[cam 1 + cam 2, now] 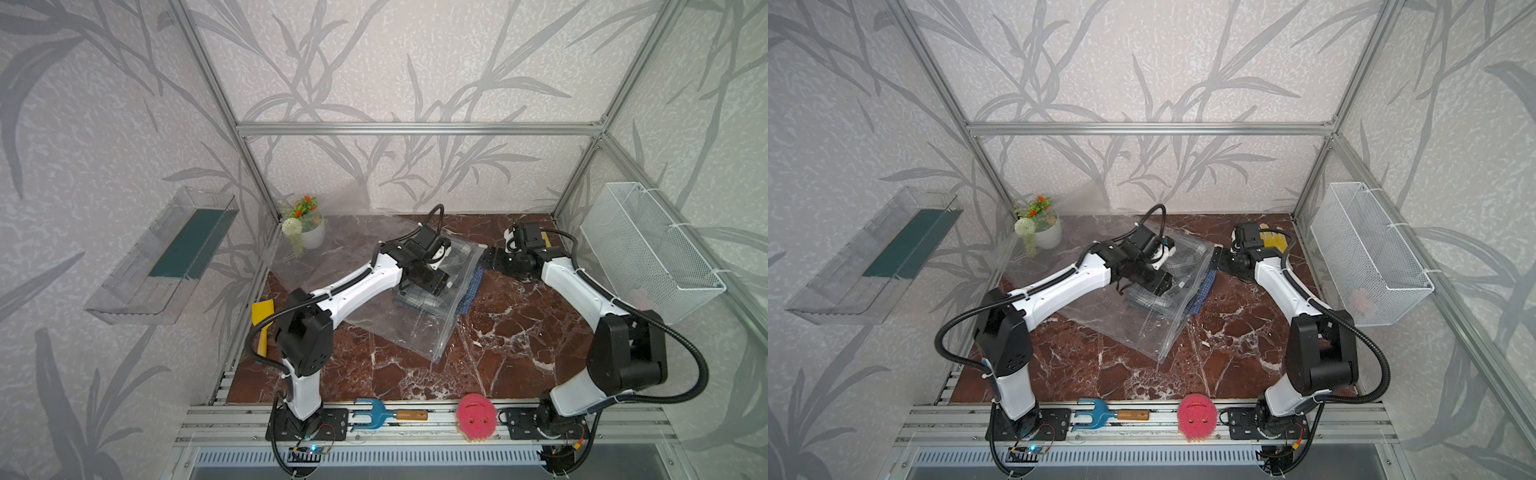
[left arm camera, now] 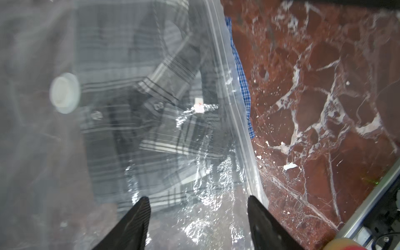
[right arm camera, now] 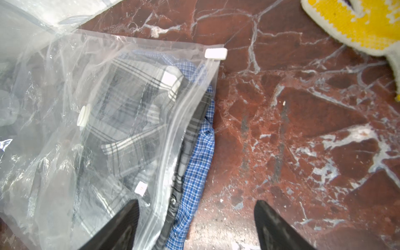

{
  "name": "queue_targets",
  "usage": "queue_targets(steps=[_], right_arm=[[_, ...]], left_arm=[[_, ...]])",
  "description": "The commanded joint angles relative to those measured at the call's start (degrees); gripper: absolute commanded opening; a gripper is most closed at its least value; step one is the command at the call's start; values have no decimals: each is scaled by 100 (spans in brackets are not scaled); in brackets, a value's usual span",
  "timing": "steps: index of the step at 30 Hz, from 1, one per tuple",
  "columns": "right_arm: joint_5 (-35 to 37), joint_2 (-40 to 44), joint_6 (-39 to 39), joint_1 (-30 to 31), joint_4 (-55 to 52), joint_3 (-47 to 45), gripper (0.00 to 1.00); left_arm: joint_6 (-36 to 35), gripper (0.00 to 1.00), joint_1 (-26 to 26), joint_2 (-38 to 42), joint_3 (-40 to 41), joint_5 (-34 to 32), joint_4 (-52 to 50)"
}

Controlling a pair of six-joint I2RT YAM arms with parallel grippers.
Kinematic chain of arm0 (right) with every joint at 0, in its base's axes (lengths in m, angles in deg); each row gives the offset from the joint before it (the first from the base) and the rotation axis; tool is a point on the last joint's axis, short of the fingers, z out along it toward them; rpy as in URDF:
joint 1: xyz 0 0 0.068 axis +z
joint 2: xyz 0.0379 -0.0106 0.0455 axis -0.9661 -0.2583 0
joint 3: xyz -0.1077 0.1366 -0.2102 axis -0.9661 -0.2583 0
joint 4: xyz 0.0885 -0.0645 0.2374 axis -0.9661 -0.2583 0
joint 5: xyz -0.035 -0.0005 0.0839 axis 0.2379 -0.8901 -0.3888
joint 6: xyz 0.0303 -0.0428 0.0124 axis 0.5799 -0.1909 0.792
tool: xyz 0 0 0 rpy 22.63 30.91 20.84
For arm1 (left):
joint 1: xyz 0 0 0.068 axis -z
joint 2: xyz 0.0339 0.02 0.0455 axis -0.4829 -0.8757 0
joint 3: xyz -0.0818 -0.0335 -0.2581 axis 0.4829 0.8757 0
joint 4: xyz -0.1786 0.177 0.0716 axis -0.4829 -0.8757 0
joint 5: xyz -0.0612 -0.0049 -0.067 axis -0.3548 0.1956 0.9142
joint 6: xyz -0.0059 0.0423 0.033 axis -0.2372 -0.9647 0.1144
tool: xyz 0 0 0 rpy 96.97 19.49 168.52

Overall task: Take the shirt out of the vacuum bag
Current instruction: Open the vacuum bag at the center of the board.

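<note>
Left gripper open over vacuum bag; right gripper open astride its zip edge.
Grey plaid shirt lies inside bag; blue checked cloth protrudes at zip edge.

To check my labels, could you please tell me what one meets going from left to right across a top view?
In order: clear wall shelf → yellow tool → potted flowers → blue hand rake → pink sponge → white wire basket. The vacuum bag overlaps several of these, so it is left out.
</note>
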Motion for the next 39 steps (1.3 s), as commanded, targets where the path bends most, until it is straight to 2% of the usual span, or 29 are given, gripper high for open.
queue_targets(steps=[1, 9, 10, 11, 18, 23, 28, 34, 39], right_arm=[[-455, 241, -61, -369, 44, -483, 82], [-879, 177, -22, -599, 534, -1014, 79], [-923, 131, -6, -600, 589, -1002, 79], [-963, 79, 14, -599, 638, -992, 81], [-1069, -100, -70, -593, 836, -919, 85], [-1178, -194, -35, -597, 924, -924, 85], [-1303, -229, 19, -600, 1046, -1026, 81], [-1700, -371, 5, -453, 1381, -1158, 74], [-2192, -617, 125, -317, 2052, -1269, 66]], left_arm=[[30, 71, 103, -116, -301, -117, -44], [136, 72, 474, -734, -577, -94, -79], [135, 83, 503, -840, -629, -159, -99], [120, 86, 531, -943, -686, -205, -104], [180, 86, 591, -1392, -898, -523, -114], [144, 82, 594, -1714, -1262, -1167, -387], [140, 68, 576, -1686, -1410, -1507, -557], [199, 31, 558, -1534, -1418, -1660, -614], [260, 10, 501, -1298, -1510, -1927, -694]])
